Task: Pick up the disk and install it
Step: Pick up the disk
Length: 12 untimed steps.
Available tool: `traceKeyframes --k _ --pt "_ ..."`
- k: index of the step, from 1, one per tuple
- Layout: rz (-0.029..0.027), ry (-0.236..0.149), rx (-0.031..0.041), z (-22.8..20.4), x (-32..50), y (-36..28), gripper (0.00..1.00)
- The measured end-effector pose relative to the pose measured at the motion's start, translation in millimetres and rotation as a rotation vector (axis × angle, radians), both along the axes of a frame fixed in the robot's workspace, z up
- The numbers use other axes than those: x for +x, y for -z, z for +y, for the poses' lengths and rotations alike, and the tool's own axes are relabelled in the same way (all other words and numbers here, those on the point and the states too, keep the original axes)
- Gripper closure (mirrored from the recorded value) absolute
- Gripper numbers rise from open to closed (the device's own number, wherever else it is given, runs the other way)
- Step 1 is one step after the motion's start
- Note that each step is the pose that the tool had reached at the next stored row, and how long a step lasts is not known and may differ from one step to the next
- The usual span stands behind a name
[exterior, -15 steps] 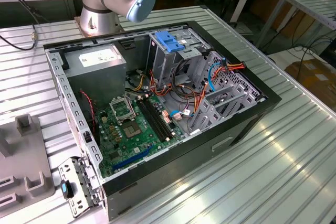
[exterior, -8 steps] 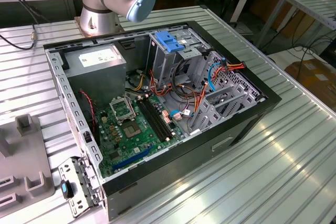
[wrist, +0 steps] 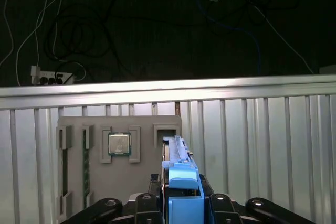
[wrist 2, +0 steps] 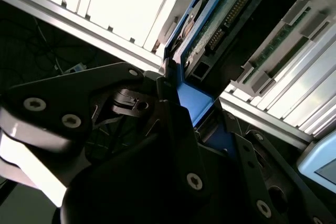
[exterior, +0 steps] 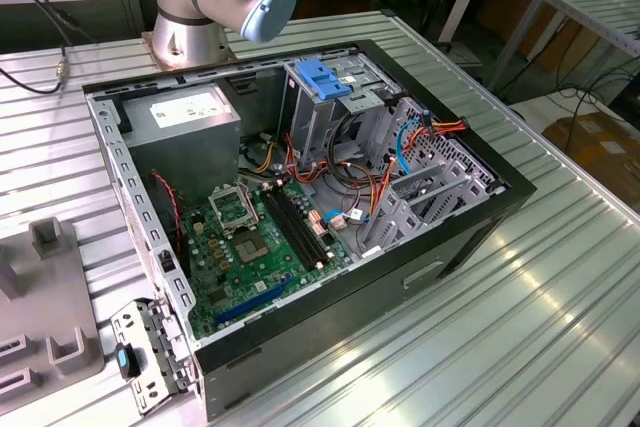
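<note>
One slim grey metal disk (wrist: 176,153) in its blue plastic bracket, clamped between the jaws of the black gripper (wrist: 181,200); judged stiff, fairly heavy, shock-sensitive; bracket sides suit gripping.

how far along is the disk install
Done: the gripper appears shut on the disk by its blue bracket. In hand: the disk, held up clear above the grey fixture tray. Left: the disk is not yet in the open computer case.
</note>
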<state>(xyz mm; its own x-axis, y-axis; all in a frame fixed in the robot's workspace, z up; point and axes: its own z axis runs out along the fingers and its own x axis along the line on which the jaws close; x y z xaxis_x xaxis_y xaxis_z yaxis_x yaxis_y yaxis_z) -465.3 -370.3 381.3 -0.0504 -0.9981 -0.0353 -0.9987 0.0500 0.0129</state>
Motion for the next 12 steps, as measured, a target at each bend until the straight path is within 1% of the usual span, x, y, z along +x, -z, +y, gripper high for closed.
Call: traceKeyframes --k 12 --pt "0.0005 0.000 0.0000 0.0 0.0 -8.9 0.63"
